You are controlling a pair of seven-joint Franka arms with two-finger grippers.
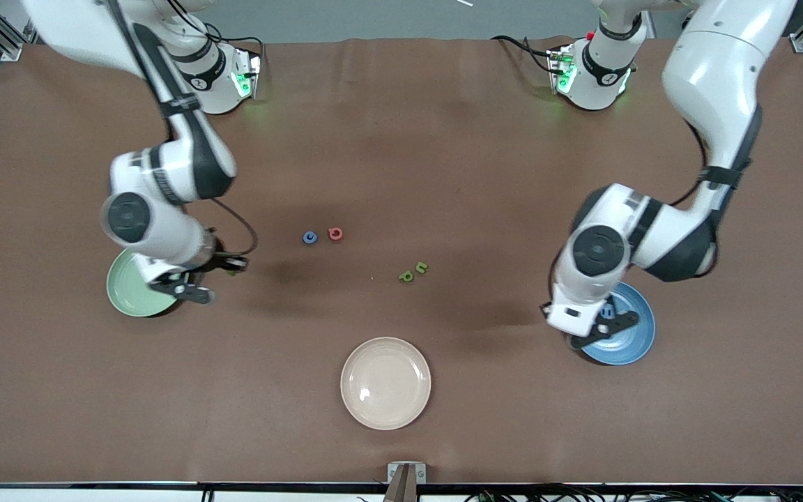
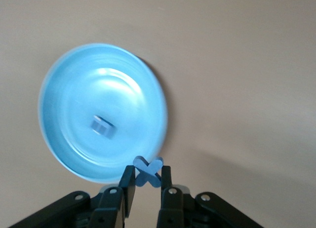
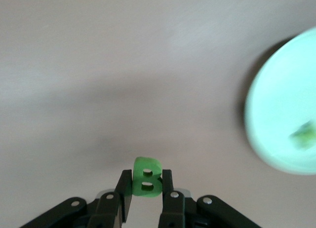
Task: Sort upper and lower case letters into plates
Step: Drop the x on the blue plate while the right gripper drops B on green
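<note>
My left gripper (image 1: 607, 314) hangs over the edge of the blue plate (image 1: 635, 336), shut on a blue letter X (image 2: 148, 171). One blue letter (image 2: 102, 126) lies in that blue plate (image 2: 74, 114). My right gripper (image 1: 233, 265) is over the table beside the pale green plate (image 1: 126, 293), shut on a green letter B (image 3: 146, 177). A green letter (image 3: 303, 134) lies in the pale green plate (image 3: 281, 114). In the middle of the table lie a blue letter (image 1: 310, 238), a pink-red letter (image 1: 335, 233) and two green letters (image 1: 406, 276) (image 1: 421, 267).
A cream-beige plate (image 1: 385, 383) with nothing in it sits nearer the front camera than the loose letters. The two arm bases (image 1: 224, 77) (image 1: 593, 70) stand along the table's back edge.
</note>
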